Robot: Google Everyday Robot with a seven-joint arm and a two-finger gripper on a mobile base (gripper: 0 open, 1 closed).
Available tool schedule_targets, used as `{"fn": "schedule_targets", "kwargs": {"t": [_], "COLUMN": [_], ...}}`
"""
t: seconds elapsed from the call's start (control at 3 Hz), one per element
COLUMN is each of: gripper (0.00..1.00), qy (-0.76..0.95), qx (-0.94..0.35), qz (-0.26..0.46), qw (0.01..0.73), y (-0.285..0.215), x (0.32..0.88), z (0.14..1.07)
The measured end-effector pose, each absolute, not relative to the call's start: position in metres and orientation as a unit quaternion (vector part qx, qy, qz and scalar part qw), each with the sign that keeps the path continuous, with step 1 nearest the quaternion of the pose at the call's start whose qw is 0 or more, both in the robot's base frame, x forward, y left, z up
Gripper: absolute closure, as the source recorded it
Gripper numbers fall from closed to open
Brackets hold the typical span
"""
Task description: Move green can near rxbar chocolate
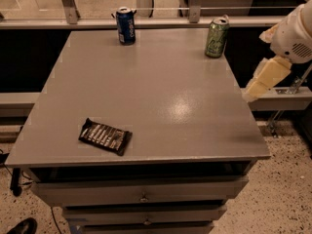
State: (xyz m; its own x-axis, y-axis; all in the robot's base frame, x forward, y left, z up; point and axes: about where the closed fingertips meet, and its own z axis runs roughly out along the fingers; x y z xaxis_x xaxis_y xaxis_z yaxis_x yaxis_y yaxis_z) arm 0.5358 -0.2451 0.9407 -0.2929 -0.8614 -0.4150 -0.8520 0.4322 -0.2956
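Green can (216, 37) upright at the far right corner of the tabletop (161, 91), well apart from the rxbar (105, 136) flat near the front left. End effector (263, 78) off the right edge, touching nothing; wide open.

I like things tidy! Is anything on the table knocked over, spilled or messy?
Nothing stands out. The green can and blue can stand upright at the far edge of the table, the rxbar chocolate lies flat, slightly slanted, near its front left, and nothing is spilled. The gripper hangs off to the right.
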Motion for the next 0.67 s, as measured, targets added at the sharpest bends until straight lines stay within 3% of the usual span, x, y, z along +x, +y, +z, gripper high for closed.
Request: {"fn": "schedule_targets", "kwargs": {"t": [0.67], "gripper": [0.00], "qy": [0.821], "qx": [-0.440], "qz": [0.007], "qw": [0.364], "y": [-0.278], "x": [0.650], "z": [0.917]}}
